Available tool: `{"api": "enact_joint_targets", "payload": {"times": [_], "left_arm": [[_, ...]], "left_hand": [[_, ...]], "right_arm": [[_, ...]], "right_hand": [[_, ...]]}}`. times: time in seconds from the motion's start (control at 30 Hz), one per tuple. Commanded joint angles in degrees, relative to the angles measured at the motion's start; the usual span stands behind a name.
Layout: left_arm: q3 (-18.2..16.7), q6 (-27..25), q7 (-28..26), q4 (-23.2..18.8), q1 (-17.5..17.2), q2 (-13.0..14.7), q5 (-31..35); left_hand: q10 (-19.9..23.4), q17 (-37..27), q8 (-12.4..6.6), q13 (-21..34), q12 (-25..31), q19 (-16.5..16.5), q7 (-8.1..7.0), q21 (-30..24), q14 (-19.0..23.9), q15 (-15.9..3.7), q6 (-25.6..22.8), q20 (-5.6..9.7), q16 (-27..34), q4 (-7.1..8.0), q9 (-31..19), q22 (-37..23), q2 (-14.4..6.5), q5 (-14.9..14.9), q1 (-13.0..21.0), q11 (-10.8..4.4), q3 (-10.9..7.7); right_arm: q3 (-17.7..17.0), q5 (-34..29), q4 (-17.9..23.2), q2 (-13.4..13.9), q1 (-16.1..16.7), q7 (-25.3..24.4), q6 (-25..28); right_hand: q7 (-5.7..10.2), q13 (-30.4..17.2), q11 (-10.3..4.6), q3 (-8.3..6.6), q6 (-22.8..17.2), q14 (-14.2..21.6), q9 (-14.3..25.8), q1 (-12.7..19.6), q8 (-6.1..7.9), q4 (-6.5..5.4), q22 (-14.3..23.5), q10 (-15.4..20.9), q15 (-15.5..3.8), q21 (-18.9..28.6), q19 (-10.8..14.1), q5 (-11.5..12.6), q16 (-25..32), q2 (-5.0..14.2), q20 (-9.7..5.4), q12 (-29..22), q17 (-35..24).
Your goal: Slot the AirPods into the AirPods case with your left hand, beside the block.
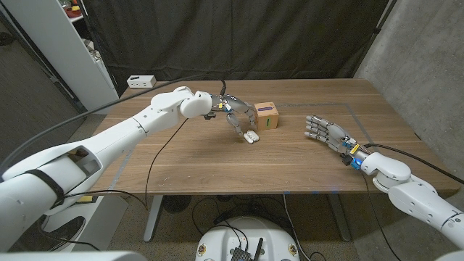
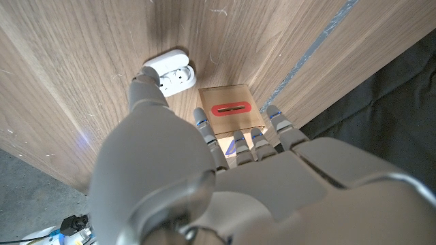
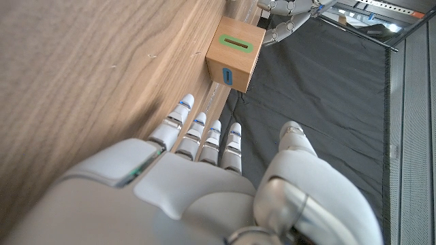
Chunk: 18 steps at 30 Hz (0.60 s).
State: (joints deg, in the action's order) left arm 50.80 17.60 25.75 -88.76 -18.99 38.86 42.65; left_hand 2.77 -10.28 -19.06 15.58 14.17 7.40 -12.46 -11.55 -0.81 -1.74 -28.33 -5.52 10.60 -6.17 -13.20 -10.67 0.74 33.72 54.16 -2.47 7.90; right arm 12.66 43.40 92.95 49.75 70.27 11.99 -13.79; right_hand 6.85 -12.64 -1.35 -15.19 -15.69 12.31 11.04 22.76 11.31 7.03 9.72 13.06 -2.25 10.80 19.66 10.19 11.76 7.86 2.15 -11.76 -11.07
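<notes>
Head view: left thumb tip at edge of AirPods case (image 1: pixel 251 136) (grip unclear), beside block (image 1: pixel 265 116).

**Left arm stretched far, right hand waiting open**

Left arm extended across toward the table's middle, wrist bent down, left hand (image 1: pixel 238 119) lowered with fingers (image 2: pixel 204 129) curled downward and thumb reaching forward. Right arm drawn in from the near right, right hand (image 1: pixel 326 132) held low, fingers (image 3: pixel 204 139) straight, side by side, holding nothing.
</notes>
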Motion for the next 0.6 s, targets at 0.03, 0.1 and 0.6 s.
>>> {"api": "enact_joint_targets", "payload": {"times": [0.03,0.1,0.6], "left_arm": [[-1.99,-0.9,-4.0,-4.25,-3.83,2.94,1.22],[-3.02,-1.95,-5.21,-5.93,-5.2,3.86,1.59],[-4.13,-5.34,-4.96,-8.24,-8.15,4.02,2.62]], "left_hand": [[-0.12,-0.08,0.17,0.22,-0.06,-0.46,0.01,-0.2,-0.37,-0.02,-0.38,-0.35,0.04,0.07,-0.15,-0.18,-0.58,0.24,0.47,0.3,0.62],[-0.32,-0.08,0.23,0.21,-0.13,-0.64,0.02,-0.14,-0.44,0.07,-0.29,-0.46,0.01,0.1,-0.18,-0.19,-0.63,0.24,0.47,0.35,0.68],[-1.5,-0.15,-0.32,0.04,-0.51,-1.22,0.12,-0.1,-1.13,1.33,-2.59,-1.28,-0.08,0.63,-0.73,-0.25,-1.93,0.12,0.66,1.15,1.28]], "right_arm": [[-0.64,-0.12,1.41,0.25,1.62,-1.67,0.19],[-0.78,-0.08,1.65,0.38,1.98,-1.85,0.26],[-0.67,0.04,2.16,0.91,2.15,-1.16,0.95]], "right_hand": [[0.11,-0.16,-0.16,-0.44,0.18,0.06,0.26,-0.19,-0.06,0.06,0.2,0.09,-3.47,0.27,-0.09,-0.01,0.11,0.23,0.3,-0.16,-0.19],[0.09,-0.16,-0.2,-0.44,0.19,0.08,0.26,-0.21,-0.06,0.06,0.2,0.07,-3.47,0.27,-0.09,-0.01,0.13,0.23,0.3,-0.16,-0.2],[-0.03,-0.16,-0.12,-0.58,-0.07,0.17,0.26,-0.18,0.06,0.13,0.2,0.24,-3.44,0.26,-0.12,0.0,0.18,0.32,0.31,-0.23,-0.2]]}}
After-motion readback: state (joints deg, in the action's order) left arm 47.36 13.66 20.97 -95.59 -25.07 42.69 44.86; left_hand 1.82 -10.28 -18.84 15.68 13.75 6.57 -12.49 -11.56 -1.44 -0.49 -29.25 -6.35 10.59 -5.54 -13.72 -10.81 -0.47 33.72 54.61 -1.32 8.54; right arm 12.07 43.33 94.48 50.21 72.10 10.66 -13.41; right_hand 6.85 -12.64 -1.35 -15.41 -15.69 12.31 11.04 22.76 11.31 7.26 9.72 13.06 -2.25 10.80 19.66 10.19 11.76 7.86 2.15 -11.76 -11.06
